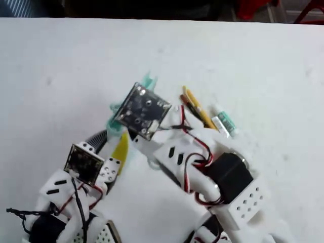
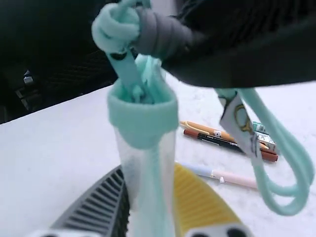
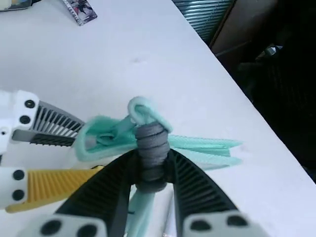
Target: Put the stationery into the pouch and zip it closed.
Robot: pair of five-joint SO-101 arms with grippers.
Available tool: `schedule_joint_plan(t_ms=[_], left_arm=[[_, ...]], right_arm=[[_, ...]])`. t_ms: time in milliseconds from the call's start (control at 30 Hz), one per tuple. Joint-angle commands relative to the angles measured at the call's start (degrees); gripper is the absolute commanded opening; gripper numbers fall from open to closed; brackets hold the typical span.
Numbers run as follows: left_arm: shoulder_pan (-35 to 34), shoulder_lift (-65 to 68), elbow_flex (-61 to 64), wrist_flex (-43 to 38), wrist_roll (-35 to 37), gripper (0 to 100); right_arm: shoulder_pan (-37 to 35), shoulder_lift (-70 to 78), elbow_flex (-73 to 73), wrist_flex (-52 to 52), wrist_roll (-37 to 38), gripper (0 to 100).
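Pouch (image 3: 98, 136), teal-trimmed, clear-walled: held between both end effectors over the counter (image 3: 148, 59).

Zipper pull (image 3: 149, 136), grey, at the pouch's seam: clamped in right end effector (image 3: 151, 165), black fingers narrow and closed on it.

Left end effector (image 2: 148, 173): grey and yellow fingers narrowed onto the pouch's end, just beside the pull.

Strap loop (image 2: 286, 168), teal, with tag (image 2: 237, 118): hanging from the pouch, dangling over the pens.

Pens (image 2: 222, 140), orange and brown: side by side on the counter near the pouch, outside it.

Pink pen (image 2: 222, 177): nearer the pouch, likewise outside.

Stage, as judged: zipper being worked, nothing loaded yet.

Hazards, as judged:
- Slip of the small pull out of the black fingers under a sideways tug.
- Pouch end sliding free of the left grip, with little on the thin clear wall to hold.
- Slider jamming on fabric if drawn at an angle to the seam.
- Loop dragging across the pens and scattering them away from the pouch.
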Motion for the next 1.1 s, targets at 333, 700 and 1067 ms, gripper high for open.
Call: schedule_joint_plan(t_ms=[333, 700, 1067], left_arm=[[0.75, 0.48, 0.35, -0.79, -0.7, 2], [0.75, 0.48, 0.35, -0.53, -0.7, 2], [0.75, 0.48, 0.35, -0.44, -0.7, 2]], right_arm=[[9.98, -0.22, -0.44, -6.46, -0.18, 1.6], [12.44, 4.79, -0.88, -8.75, 3.43, 1.5], [21.32, 8.84, -0.88, -13.41, 3.52, 1.5]])
